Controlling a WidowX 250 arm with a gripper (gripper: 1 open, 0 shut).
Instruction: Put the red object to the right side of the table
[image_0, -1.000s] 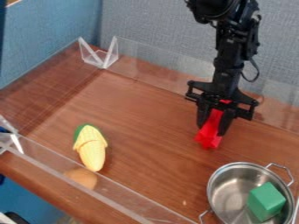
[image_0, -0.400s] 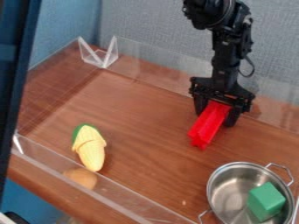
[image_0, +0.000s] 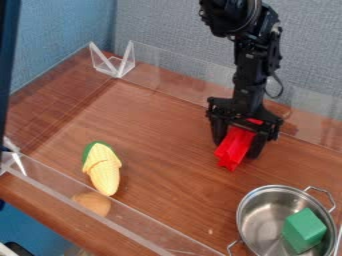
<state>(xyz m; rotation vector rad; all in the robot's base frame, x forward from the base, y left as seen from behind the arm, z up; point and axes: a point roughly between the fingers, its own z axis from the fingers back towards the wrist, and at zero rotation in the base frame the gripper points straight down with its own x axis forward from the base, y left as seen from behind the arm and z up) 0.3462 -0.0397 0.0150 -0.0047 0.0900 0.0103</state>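
The red object (image_0: 237, 149), a long narrow red block, lies on the wooden table (image_0: 147, 125) at the right of the middle, its near end pointing towards the front. My gripper (image_0: 242, 126) points straight down over the block's far end. Its black fingers (image_0: 214, 119) stand open on either side of that end, and they do not clamp it.
A yellow corn cob (image_0: 103, 168) lies near the front left wall. A metal pot (image_0: 274, 218) at the front right holds a green cube (image_0: 305, 231). Low clear acrylic walls (image_0: 80, 190) edge the table, and a clear triangular stand (image_0: 114, 61) sits at the back left.
The jaws, shut on the red block a second ago, have opened wide. The block still lies on the table between the fingers.
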